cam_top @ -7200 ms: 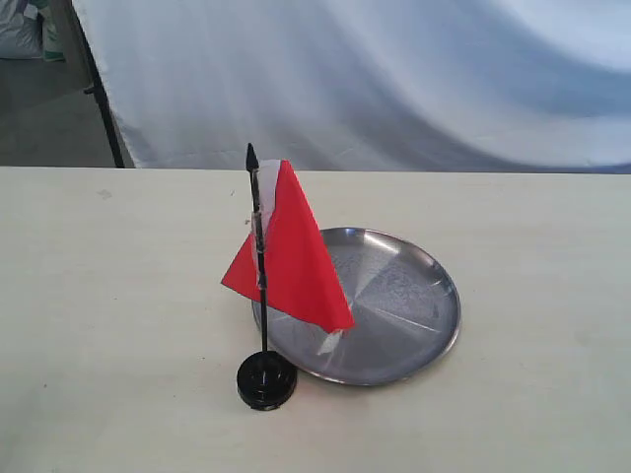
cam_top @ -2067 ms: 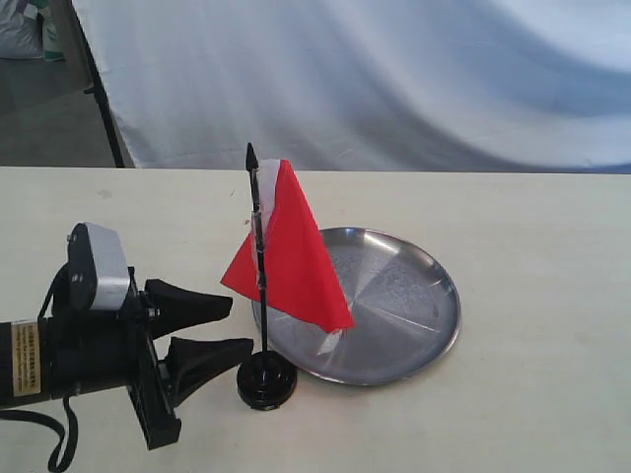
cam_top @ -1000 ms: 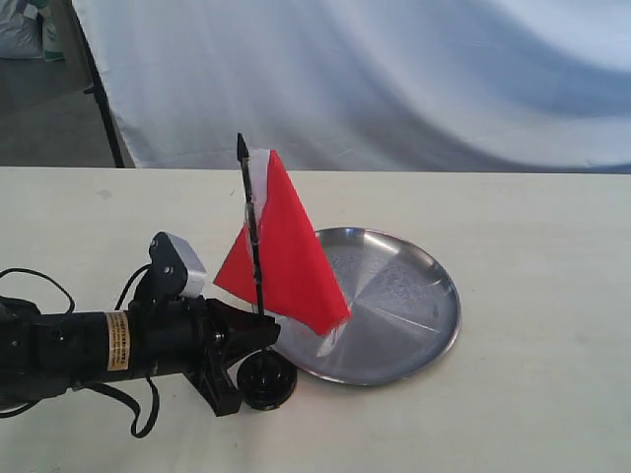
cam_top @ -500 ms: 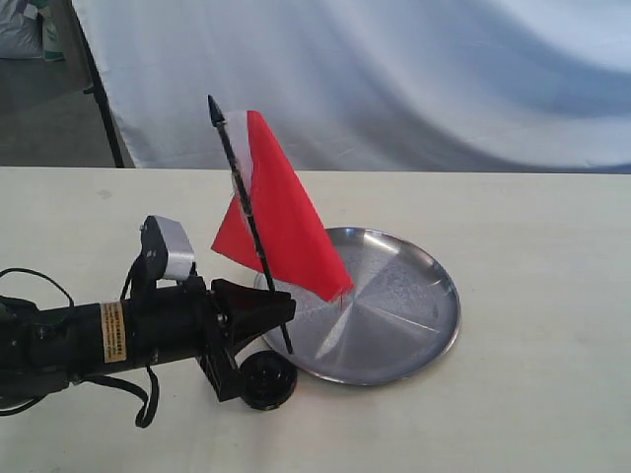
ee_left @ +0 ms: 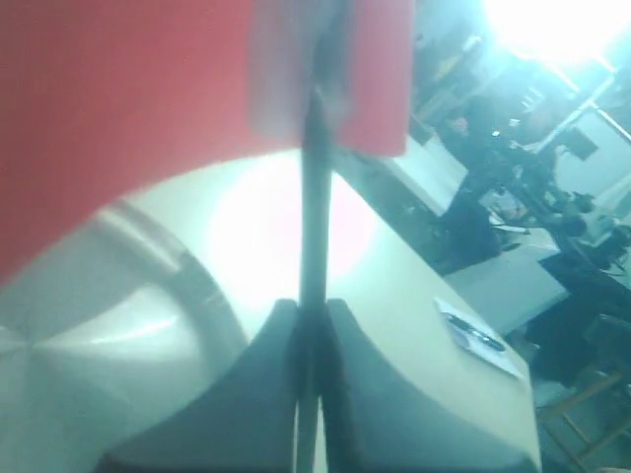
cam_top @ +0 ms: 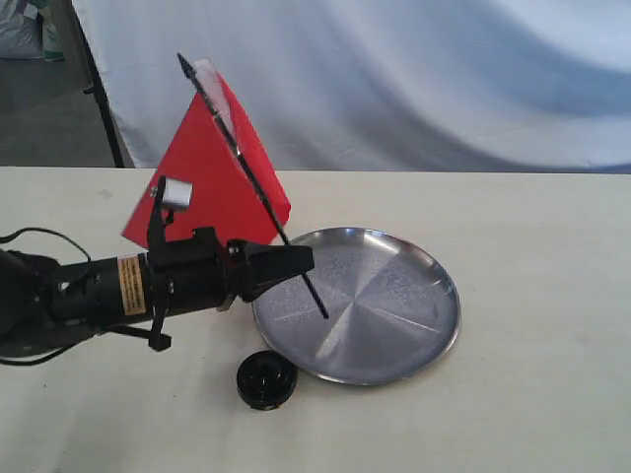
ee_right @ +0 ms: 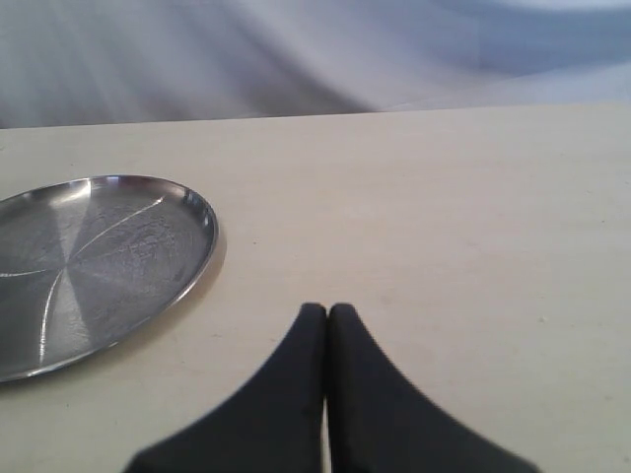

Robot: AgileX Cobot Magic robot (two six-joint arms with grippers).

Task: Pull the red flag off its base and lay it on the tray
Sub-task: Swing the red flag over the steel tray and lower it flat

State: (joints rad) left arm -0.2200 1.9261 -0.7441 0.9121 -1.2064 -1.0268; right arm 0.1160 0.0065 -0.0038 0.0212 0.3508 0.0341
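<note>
Gripping the red flag (cam_top: 212, 187) low on its pole, left gripper (cam_top: 306, 260) fingers closed on it, leaning to upper left, free of the base (cam_top: 266, 379) at lower centre. Pole end over the tray (cam_top: 414, 330), ready for laying. Right gripper (ee_right: 327, 313) closed, empty.

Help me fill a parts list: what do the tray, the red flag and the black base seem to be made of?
Tray: likely metal, brushed silver finish, with bright radial reflections. Red flag: thin cloth or similar sheet, matte, on a thin black pole that could be plastic or metal. Base: probably moulded black plastic, slightly glossy.
</note>
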